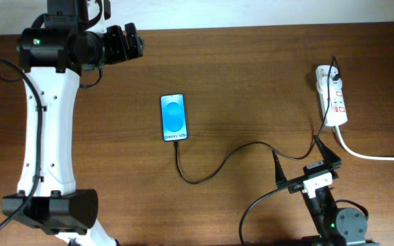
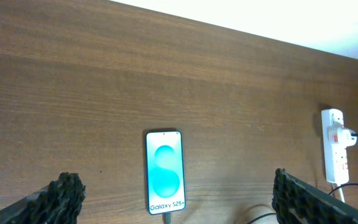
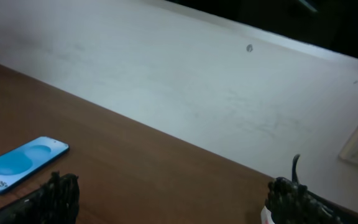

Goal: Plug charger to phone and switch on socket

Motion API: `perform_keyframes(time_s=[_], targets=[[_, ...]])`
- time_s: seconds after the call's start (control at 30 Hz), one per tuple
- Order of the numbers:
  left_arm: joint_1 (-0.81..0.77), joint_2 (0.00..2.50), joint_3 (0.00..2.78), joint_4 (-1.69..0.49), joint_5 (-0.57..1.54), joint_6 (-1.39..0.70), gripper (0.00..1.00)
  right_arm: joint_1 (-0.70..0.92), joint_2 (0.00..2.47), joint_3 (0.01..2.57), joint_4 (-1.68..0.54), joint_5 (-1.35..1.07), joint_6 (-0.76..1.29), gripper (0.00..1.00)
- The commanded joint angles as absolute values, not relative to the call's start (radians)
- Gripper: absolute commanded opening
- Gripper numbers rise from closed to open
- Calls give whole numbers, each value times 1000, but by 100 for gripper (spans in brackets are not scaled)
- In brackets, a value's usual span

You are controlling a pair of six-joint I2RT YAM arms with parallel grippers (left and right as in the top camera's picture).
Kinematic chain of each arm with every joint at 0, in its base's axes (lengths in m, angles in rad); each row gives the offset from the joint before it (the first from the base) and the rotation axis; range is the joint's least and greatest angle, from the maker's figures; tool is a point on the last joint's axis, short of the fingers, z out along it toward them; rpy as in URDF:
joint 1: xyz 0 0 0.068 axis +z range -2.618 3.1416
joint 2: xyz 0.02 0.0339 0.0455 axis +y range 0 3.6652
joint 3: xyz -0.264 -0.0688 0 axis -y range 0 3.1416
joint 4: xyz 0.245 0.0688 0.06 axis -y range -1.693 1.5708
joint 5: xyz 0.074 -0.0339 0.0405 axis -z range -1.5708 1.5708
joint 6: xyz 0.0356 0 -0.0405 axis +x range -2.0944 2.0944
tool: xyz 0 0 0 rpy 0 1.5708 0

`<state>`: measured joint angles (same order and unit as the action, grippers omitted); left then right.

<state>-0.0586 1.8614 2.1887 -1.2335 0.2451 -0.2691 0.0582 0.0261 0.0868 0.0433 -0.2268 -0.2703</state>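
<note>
left gripper (image 1: 139,42), up at 11 o'clock, i read as spread wide; right gripper (image 1: 302,162) at 5 o'clock is spread too. phone (image 1: 174,117) lies lit mid-table, charger (image 1: 255,144) meeting its 6 o'clock end and trailing toward the socket (image 1: 332,96) at 3 o'clock.

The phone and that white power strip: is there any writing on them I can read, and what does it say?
"Galaxy S25+": on the phone, in the white strip at the bottom of its lit blue screen; clearest in the left wrist view.
Red marks on the socket: too small and blurred to read in any view.
No other readable text shows.
</note>
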Motion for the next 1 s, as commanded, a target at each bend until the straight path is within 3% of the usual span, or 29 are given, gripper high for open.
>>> perform_keyframes(time_s=[0.0, 0.4, 0.97], targets=[[-56, 1864, 2193, -1233, 239, -264, 99, 53, 3, 37, 67, -247, -276, 98], [-56, 1864, 2193, -1232, 239, -264, 99, 52, 3, 6, -64, -199, -277, 98], [-56, 1864, 2193, -1233, 239, -264, 99, 51, 4, 6, -62, -194, -277, 98]])
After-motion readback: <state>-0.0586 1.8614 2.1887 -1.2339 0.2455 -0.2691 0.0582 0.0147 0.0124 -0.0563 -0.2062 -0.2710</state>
